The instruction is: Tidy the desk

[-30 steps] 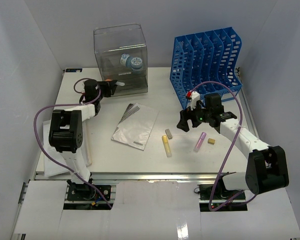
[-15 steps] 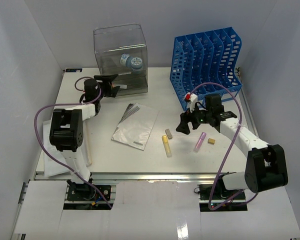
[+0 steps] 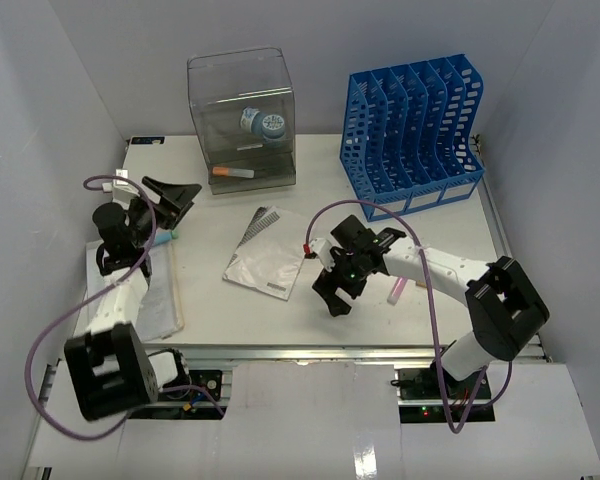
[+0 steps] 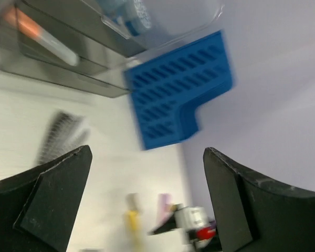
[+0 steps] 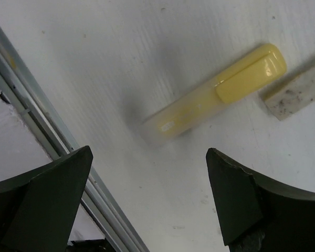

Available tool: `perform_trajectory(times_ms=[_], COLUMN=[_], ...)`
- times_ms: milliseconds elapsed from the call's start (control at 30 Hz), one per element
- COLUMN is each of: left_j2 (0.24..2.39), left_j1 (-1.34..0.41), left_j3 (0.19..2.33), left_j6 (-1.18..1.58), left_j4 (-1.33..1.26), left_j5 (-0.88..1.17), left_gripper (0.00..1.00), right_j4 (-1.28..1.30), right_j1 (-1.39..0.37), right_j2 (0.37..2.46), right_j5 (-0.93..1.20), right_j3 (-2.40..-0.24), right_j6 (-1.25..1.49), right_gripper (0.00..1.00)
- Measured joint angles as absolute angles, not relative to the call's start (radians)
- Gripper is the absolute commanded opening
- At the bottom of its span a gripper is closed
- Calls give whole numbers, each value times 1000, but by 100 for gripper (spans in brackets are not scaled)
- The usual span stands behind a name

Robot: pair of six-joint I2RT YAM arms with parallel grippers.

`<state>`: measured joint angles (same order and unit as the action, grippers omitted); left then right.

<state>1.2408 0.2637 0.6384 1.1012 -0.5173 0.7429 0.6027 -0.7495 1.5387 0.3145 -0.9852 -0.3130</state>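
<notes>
The white desk (image 3: 310, 310) holds a grey plastic bag in its middle. My right gripper (image 3: 332, 300) is open and empty, low over the desk near the front rail. In the right wrist view it (image 5: 149, 152) hovers just short of a yellow highlighter (image 5: 215, 94) lying flat, with a white eraser piece (image 5: 296, 92) beside it. A pink marker (image 3: 398, 290) lies by the right arm. My left gripper (image 3: 175, 200) is open and empty, raised at the desk's left. Its blurred view (image 4: 147, 152) looks across the desk at the highlighter (image 4: 131, 220).
A clear plastic drawer box (image 3: 240, 120) at the back holds blue jars and an orange marker (image 3: 232, 172). A blue slotted file rack (image 3: 415, 130) stands at the back right. A notebook (image 3: 150, 290) lies under the left arm. The metal rail (image 5: 42, 136) runs along the front edge.
</notes>
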Motion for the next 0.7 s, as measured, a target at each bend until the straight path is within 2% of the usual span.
perform_trajectory(times_ms=[133, 267, 367, 600, 700], left_j2=[979, 786, 697, 642, 621], left_j1=[263, 261, 262, 260, 260], left_j3=[634, 596, 562, 560, 560], left_j6=[757, 553, 480, 395, 382], left_j4=[-208, -10, 87, 219, 245], left_j5=[626, 479, 408, 310, 285], left_gripper=[98, 98, 98, 98, 98], right_j4=[587, 546, 517, 492, 476], right_j1=[-789, -805, -814, -828, -831], right_j2=[1540, 1578, 1621, 1658, 1667], right_j5=[190, 95, 61, 33, 2], right_j3=[-977, -970, -971, -978, -980], right_j6=[-221, -144, -105, -72, -69], right_gripper=[96, 99, 94, 70, 49])
